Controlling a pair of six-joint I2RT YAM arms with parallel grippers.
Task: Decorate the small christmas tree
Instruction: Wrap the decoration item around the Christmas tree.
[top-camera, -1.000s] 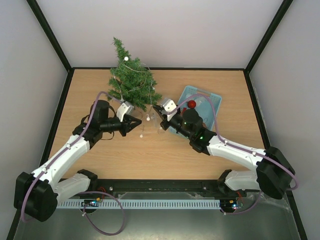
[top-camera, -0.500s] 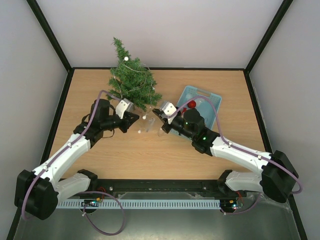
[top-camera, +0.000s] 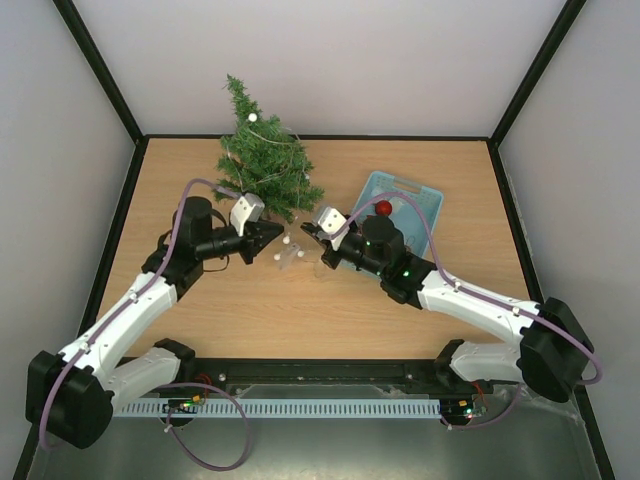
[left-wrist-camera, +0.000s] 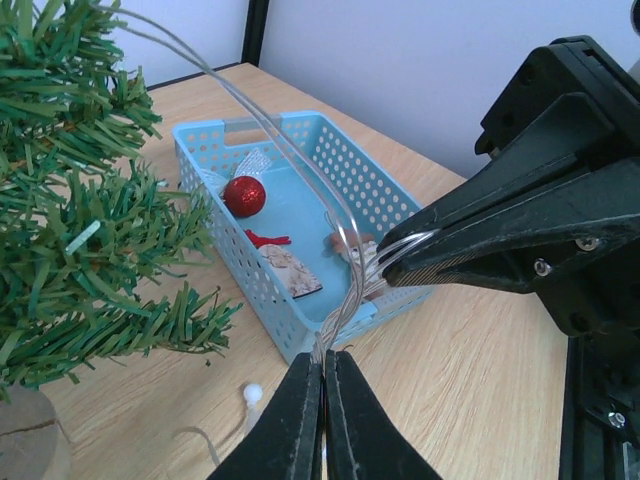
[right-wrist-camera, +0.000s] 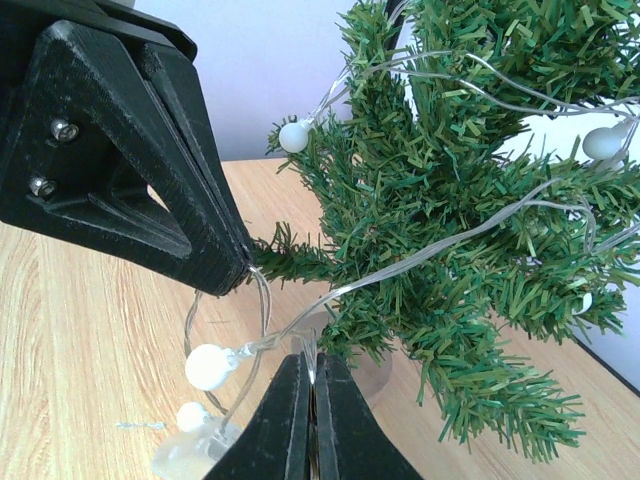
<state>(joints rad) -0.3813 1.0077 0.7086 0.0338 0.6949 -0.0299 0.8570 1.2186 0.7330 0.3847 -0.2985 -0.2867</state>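
- small christmas tree (top-camera: 262, 165): upright, upper left of centre in the top view, at the far side of the table (top-camera: 300, 310); lower branches hide most of its base
- light string (right-wrist-camera: 430, 250): clear wire with white bead bulbs
  - part of it is already draped across the branches
  - the rest drops to the table in front of the tree and loops between the two grippers
- left gripper (top-camera: 275, 232): just below and right of the tree; fingers clenched on a thin run of the wire
- right gripper (top-camera: 310, 228): faces the left one, tips near each other but apart; fingers pinched tight on the same wire, with a bundle of loops at the tip
- basket (top-camera: 425, 195): light blue, right of the tree and partly behind the right arm; holds a red ball (top-camera: 383, 208) and a few flat ornaments I cannot identify
- Risk, tree tipping: wire runs from both grips straight into the branches; a pull away from the tree would likely drag or topple it, as the base looks small
- Risk, slip: the wire is thin and glossy and could slide out of a pinch when tension rises
- Risk, tangle: slack loops and bulbs between the tips may knot, or snag on needles before reaching the intended branch
- Risk, contact: the tips work close together, so a small misjudged move could knock them
- Writing: no brand, label or text legible in any view
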